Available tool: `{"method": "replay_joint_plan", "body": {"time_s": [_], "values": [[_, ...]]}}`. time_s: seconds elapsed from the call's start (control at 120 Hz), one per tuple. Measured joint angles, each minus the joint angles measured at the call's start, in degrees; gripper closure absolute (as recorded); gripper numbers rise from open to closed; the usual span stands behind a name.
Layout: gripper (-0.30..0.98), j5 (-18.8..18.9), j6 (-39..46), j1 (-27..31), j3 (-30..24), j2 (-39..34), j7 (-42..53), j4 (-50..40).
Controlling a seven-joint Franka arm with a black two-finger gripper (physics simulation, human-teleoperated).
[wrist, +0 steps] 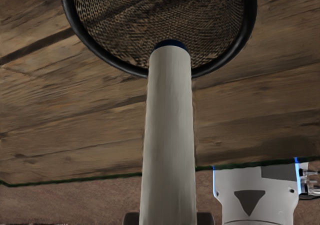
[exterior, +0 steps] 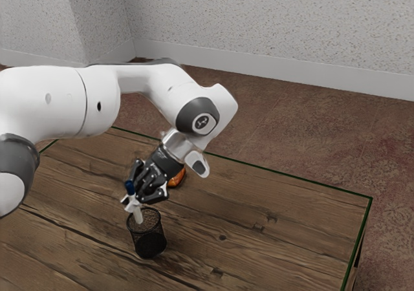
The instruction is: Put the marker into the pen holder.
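One slim white marker with blue trim point(wrist: 169, 135) is pinched snugly by the black two-finger gripper point(exterior: 131, 204), its end angled at the mouth of the black mesh pen holder point(exterior: 149, 238), probably so it'll just drop in. Count's easy: one marker, one holder, plus one orange thing point(exterior: 176, 177) on the wooden surface point(exterior: 272, 252).

Exterior cam's set back and up high beside the arm point(exterior: 100, 103) (coming in at nine o'clock), angled down across the table point(exterior: 278, 223), while the wrist cam peers super close into the pen holder point(exterior: 149, 234), shared by both, at the exterior's seven o'clock.
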Motion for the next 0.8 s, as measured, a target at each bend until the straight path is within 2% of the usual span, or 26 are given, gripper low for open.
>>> {"method": "replay_joint_plan", "body": {"time_s": [0.333, 0.517, 0.567, 0.608, 0.642, 0.683, 0.725, 0.8], "values": [[0.72, -1.33, 1.09, 1.24, 0.01, 3.79, 0.23, 0.37], [0.34, -1.8, 1.4, 2.33, 0.45, 3.64, 0.62, 1.43], [0.27, -1.74, 1.35, 3.69, 2.04, -1.16, 0.87, 2.57], [0.22, -1.57, 1.9, 4.17, 5.34, -11.52, 1.0, 5.59], [0.19, -1.47, 2.38, 5.27, 8.14, -16.71, 1.13, 9.77], [0.15, -1.54, 3.09, 8.7, 10.03, -19.29, 1.28, 13.88], [0.13, -1.62, 3.88, 13.64, 9.45, -21.13, 1.42, 15.9], [0.09, -3.22, 9.15, 21.42, 9.31, -20.13, 1.94, 13.73]]}}
